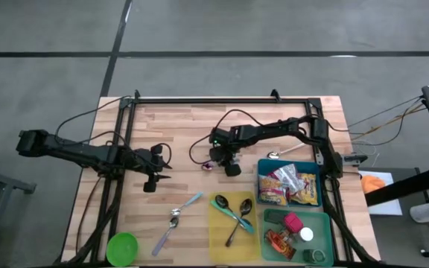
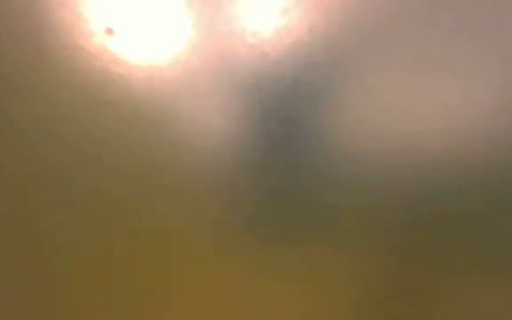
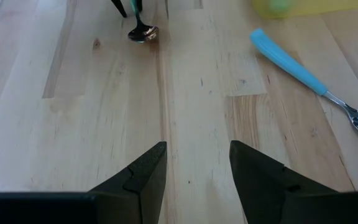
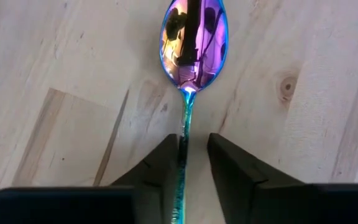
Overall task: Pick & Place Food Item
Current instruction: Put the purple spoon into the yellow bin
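The right gripper (image 1: 226, 164) sits at the middle of the wooden worktop (image 1: 185, 126) in the overhead view, just left of the blue bin (image 1: 261, 181). In its wrist view the two dark fingers (image 4: 157, 171) stand on either side of the thin stem of an iridescent spoon (image 4: 193, 40), whose purple-blue bowl lies flat on the wood ahead of them. The jaws are narrowed around the stem with one finger against it and a slim gap on the other side, so whether they fully grasp it I cannot tell.

The left gripper (image 1: 153, 173) rests low over the worktop in the left-centre of the overhead frame. Its jaws are released, with bare wood between the fingertips (image 3: 148, 171). Ahead of it lies a blue-handled spoon (image 3: 309, 84), and another spoon's bowl (image 3: 143, 33) shows in the upper left of that wrist frame.

The food items are in the bins at the lower right of the overhead view: snack packets (image 1: 289, 186) in the blue bin, and a red wrapper (image 1: 279, 242) with small containers in the green bin (image 1: 326, 223) below it. A yellow tray (image 1: 218, 238) left of the green bin holds two dark spoons (image 1: 237, 212). A green bowl (image 1: 122, 248) sits at the lower left.

The low view is a blur of glare and shows nothing usable.
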`<action>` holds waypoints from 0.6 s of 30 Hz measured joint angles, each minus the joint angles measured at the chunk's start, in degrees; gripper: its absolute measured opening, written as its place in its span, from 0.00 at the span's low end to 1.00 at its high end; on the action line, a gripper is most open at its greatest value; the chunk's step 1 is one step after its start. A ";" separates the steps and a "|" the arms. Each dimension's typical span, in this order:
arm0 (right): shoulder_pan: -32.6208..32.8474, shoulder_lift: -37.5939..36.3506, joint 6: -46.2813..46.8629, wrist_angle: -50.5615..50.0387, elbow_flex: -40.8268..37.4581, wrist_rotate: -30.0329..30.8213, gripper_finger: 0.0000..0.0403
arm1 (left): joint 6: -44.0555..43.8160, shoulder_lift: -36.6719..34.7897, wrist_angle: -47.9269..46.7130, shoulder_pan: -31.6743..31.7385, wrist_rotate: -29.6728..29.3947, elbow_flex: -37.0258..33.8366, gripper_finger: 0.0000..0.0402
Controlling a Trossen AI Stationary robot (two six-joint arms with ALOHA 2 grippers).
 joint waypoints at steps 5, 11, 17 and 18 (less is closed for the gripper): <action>-0.02 0.00 0.19 -0.11 -0.03 -0.03 0.08 | 0.00 0.00 0.00 0.00 0.00 0.00 0.43; 0.00 -0.02 0.77 -0.27 -0.07 -0.34 0.04 | 0.02 0.00 0.00 0.00 0.00 0.00 0.43; 0.02 -0.02 2.40 -0.61 0.41 -0.46 0.04 | 0.00 0.00 0.00 0.00 0.00 0.00 0.43; 0.03 -0.02 2.97 -0.76 0.62 -0.48 0.04 | 0.00 0.00 0.00 0.01 0.00 0.00 0.43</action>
